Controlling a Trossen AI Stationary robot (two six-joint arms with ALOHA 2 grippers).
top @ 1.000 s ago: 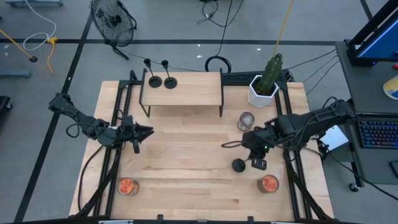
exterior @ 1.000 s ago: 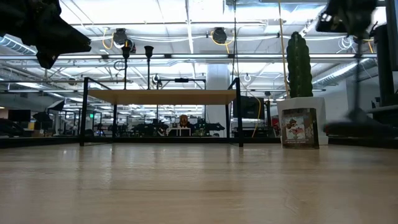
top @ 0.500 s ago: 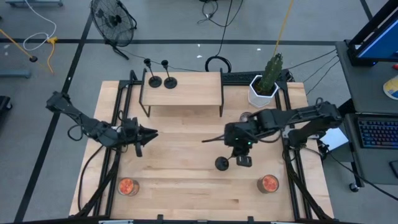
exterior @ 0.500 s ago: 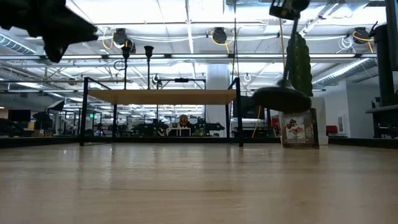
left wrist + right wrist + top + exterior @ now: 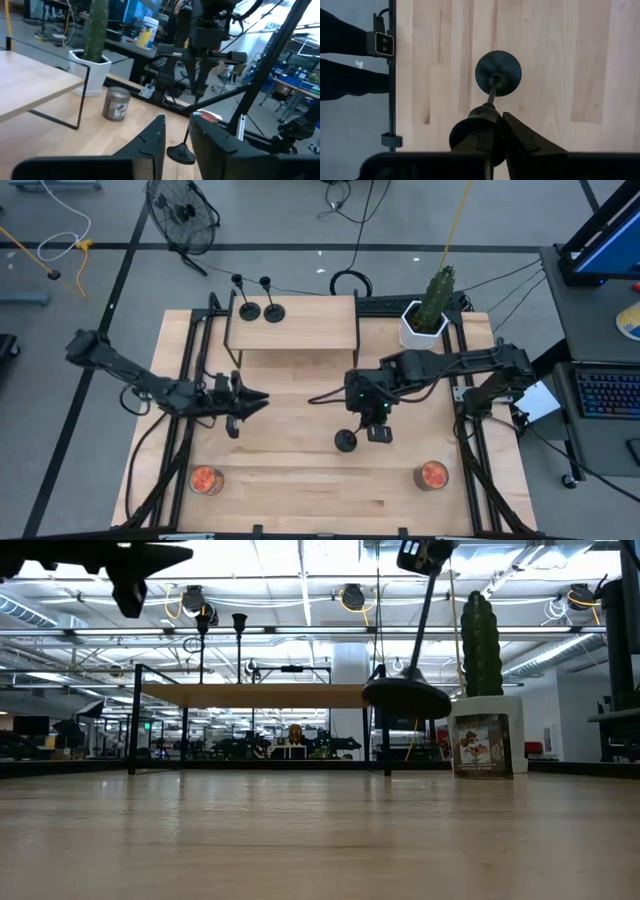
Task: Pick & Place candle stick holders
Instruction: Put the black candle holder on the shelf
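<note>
My right gripper hangs over the table's middle, shut on a black candle stick holder whose round base floats above the wood; the low view shows that base well clear of the table. Two more candle stick holders stand on their bases at the left end of a small wooden shelf at the back. My left gripper points level toward the table's right, left of the carried holder. Its fingers stand a little apart with nothing between them. My right gripper pinches the top end of the holder's thin stem between its two fingers. The fingers come from above, slanting down. The holder hangs below them, slightly tilted, base lowest and lifted clear of the table.
A cactus in a white pot stands at the back right, with a small jar in front of it. Two jars with orange contents sit near the front corners. Bare wood lies between them.
My right gripper has carried the candle stick holder from the right side toward the table's middle, a little higher, the holder staying clear of the wood. My left gripper has moved toward the table's right and tipped up to level.
</note>
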